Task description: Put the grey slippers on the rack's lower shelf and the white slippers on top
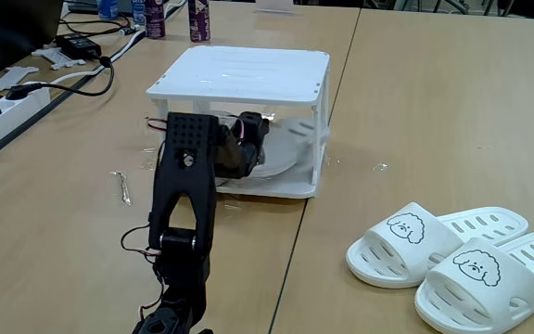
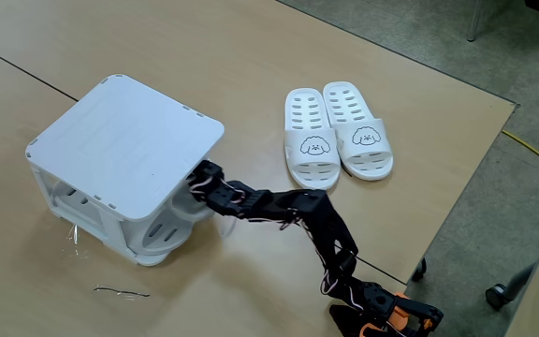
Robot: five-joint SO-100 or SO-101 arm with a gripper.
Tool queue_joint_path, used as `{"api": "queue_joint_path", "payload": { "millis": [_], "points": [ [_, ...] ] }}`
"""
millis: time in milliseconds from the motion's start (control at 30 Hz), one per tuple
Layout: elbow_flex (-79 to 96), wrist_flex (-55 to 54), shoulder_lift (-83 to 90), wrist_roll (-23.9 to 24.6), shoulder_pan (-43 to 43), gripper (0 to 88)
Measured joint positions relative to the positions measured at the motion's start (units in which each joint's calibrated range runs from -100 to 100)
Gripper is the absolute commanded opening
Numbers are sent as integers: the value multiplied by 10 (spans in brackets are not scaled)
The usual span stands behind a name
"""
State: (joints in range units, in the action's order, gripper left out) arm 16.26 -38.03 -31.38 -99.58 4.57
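We have our black end effector (image 1: 253, 139) reaching under the flat top of the small white plastic two-tier rack (image 1: 248, 70) over its glossy lower shelf (image 1: 290, 186), its opening hidden, apparently seating a grey rubber slipper (image 1: 281, 153), while the white dog-face slippers (image 2: 335, 140) wait near the table edge.

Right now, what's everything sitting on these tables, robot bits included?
White slippers: two, white with dog faces, side by side on the table, apart from the rack.
Rack: one, white, two-tier, top bare.
Grey slippers: at least one, pale grey, on the lower shelf; count unclear.
Bottles: several, dark, table's far edge.
Power strip: one, white, with black cables, far left.
Arm: one, black; gripper reaches under the rack's top, jaws hidden.
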Motion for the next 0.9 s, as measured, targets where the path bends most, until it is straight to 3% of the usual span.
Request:
{"api": "queue_joint_path", "payload": {
  "millis": [167,333,533,900],
  "points": [
    [-217,55,-137,0,-6,29],
    [-248,56,-155,0,-10,299],
    [-226,57,-155,0,-40,306],
    [44,56,34,0,-49,305]
  ]
}}
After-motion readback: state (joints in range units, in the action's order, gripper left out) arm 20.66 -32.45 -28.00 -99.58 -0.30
